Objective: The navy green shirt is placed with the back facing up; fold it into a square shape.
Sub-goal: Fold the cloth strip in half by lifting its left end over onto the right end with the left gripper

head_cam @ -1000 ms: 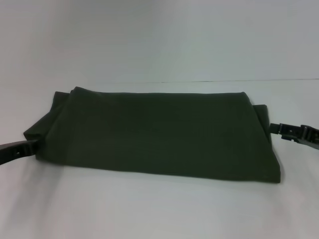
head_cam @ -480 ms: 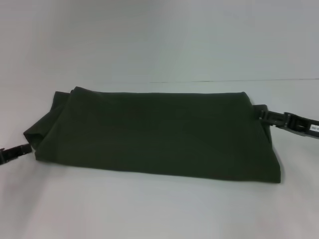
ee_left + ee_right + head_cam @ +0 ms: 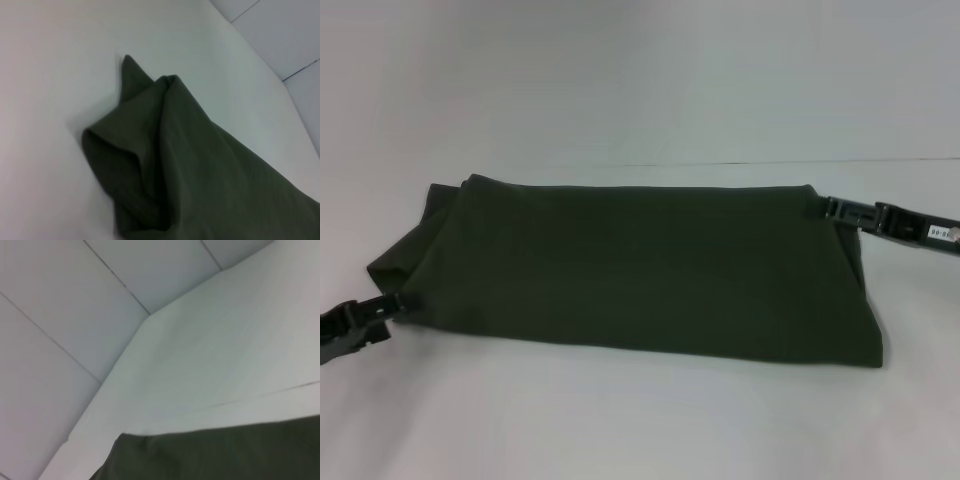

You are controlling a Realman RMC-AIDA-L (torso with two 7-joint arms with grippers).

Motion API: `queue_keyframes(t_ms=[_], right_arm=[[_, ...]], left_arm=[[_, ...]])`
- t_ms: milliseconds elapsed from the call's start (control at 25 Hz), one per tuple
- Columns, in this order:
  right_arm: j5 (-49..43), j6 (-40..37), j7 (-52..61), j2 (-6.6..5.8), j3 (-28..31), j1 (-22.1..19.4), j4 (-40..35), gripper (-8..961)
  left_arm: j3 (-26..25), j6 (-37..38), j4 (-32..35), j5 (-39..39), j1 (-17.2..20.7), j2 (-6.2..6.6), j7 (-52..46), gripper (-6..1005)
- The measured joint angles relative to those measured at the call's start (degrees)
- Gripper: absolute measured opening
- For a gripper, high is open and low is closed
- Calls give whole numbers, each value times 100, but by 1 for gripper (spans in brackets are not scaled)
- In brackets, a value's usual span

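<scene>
Shirt (image 3: 640, 270): folded band on table (image 3: 620, 420); left wrist view alone shows bunched end layers. Left gripper (image 3: 392, 305) at near-left corner, right gripper (image 3: 817, 208) at far-right corner. Grip state: left open, right cannot tell.

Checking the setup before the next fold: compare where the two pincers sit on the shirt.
The left pincer is above the navy green shirt at its near left corner, low in the head view; the right pincer is above its far right corner, higher up. The left end looks bunched, the right flatter. Both hover above the shirt's edge.

A bare lab-like test bench: plain white table (image 3: 620, 420) against seamed white wall panels (image 3: 60, 305).
</scene>
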Motion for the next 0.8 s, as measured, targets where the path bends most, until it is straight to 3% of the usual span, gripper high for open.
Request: queue_keyframes(t_ms=[360, 800], right_arm=[[105, 6, 26, -66, 20, 43, -41, 930], [200, 10, 35, -116, 38, 42, -51, 929]], left_arm=[[15, -398, -348, 97, -204, 40, -501, 901], [12, -788, -578, 132, -404, -65, -524, 899]])
